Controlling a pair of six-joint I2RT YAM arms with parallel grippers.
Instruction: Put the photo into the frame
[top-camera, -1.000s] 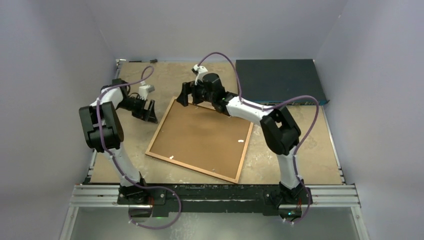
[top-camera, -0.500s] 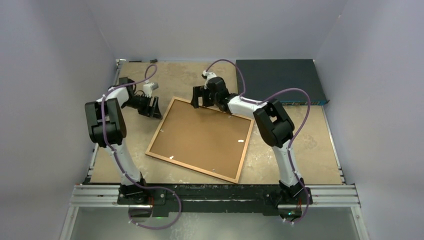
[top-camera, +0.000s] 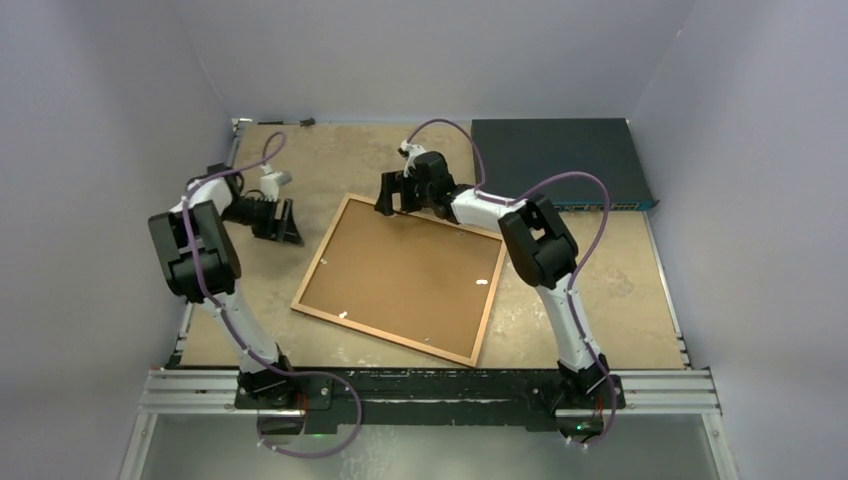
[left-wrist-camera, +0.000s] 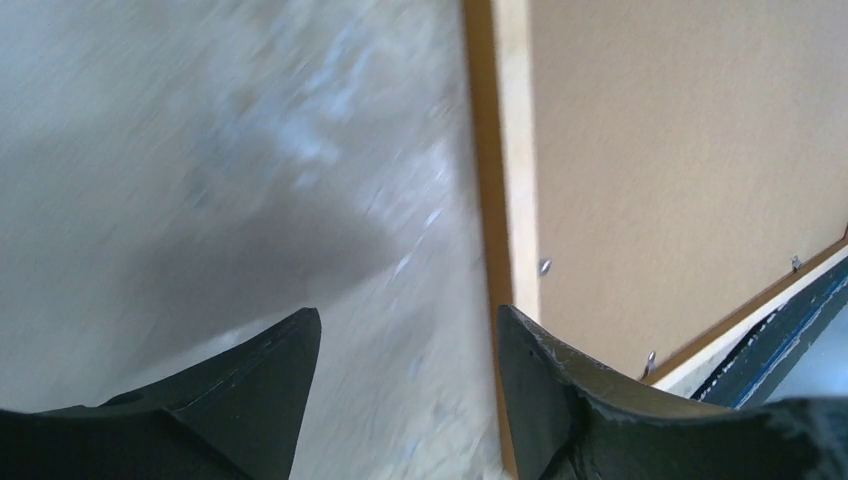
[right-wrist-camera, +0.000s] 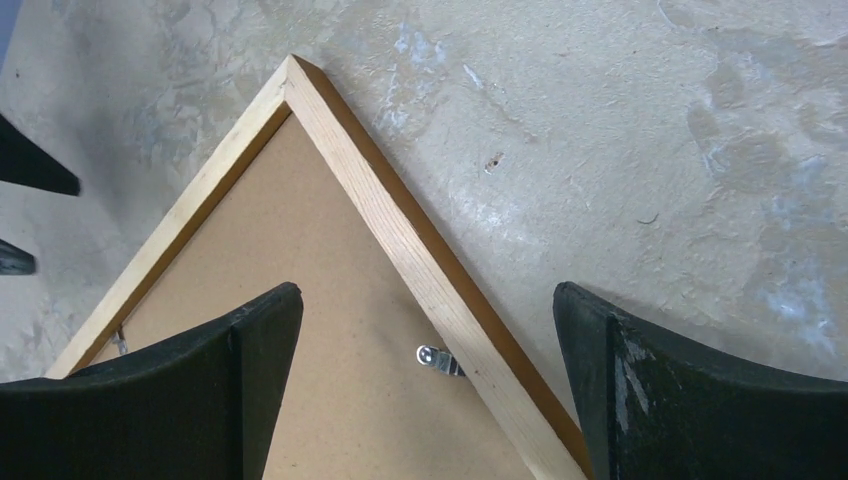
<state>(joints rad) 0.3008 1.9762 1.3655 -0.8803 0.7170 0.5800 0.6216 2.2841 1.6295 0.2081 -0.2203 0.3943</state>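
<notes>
Near the left edge of the stained tan worktop (top-camera: 620, 290), the left hand (left-wrist-camera: 408, 312) is partly spread and holds nothing. Beside it, in the middle, the orange-brown wooden picture frame (top-camera: 320, 252) lies back up, with a plain brown backing board (top-camera: 400, 275) in it. The right hand (right-wrist-camera: 428, 290) hangs over the frame's far corner, spread wide, holding nothing. A dark blue flat box (top-camera: 555, 160) sits in the far right corner.

I operate this rig in a robotics lab test cell. Plain lilac-grey panels (top-camera: 90, 150) enclose a worn, stained tabletop (top-camera: 620, 300) on three sides. The left arm (top-camera: 195, 250) and right arm (top-camera: 538, 245) are bolted to an aluminium rail (top-camera: 665, 392) at the near edge, purple cables (top-camera: 577, 176) looped along them.
</notes>
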